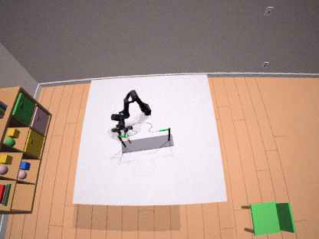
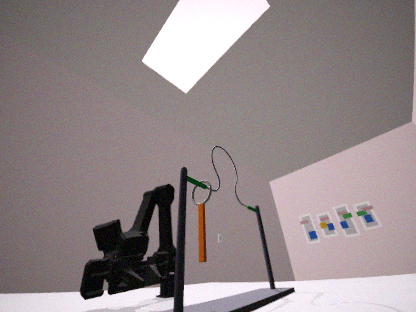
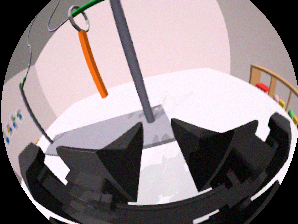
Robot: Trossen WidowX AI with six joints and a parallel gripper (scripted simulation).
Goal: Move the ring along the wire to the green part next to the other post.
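Black two-finger gripper part-open, nothing held; slim orange handle hangs at abt 11 o'clock in wrist view. Risk: sideways approach clips dark upright post, jolting ring

It looks like a playroom: toy-filled shelves at left, a small green chair lower right, perhaps simple pictures on the wall.

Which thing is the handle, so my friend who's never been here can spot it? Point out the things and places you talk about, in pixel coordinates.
Find the grey base [image 1: 147,144] [image 2: 240,301] [image 3: 100,131] with two dark posts. From the wire's green end hangs a metal ring [image 2: 194,200] [image 3: 71,15]; the handle [image 1: 129,141] [image 2: 202,232] [image 3: 93,65] is the straight stick under it, the only orange part.
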